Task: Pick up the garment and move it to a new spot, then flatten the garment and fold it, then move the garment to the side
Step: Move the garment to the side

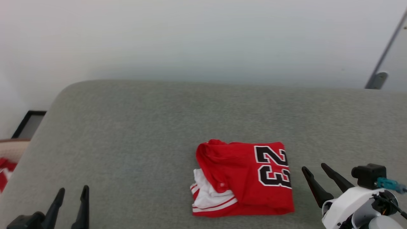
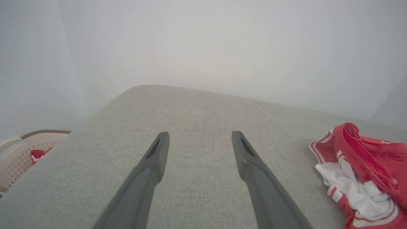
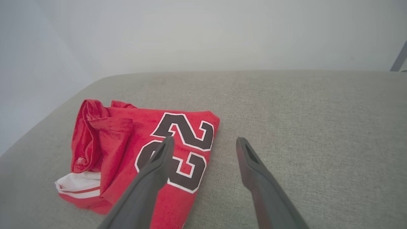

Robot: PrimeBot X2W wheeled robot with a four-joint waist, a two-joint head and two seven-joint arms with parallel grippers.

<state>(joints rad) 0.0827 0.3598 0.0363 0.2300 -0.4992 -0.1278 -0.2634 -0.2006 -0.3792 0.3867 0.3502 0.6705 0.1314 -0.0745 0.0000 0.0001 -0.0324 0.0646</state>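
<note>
Folded jersey is lying lower centre on a cushion, left gripper and right gripper hovering, jaws apart; a 1-sided pinch risks unfolding it.

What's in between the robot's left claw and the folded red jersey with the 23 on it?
Just bare grey fabric cushion. The head view shows nothing lying between the left gripper and the folded red jersey.

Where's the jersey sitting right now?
In the head view the folded garment lies on the grey cushion, right of centre and near its front edge, just left of the open right gripper and well clear of the left gripper.
</note>
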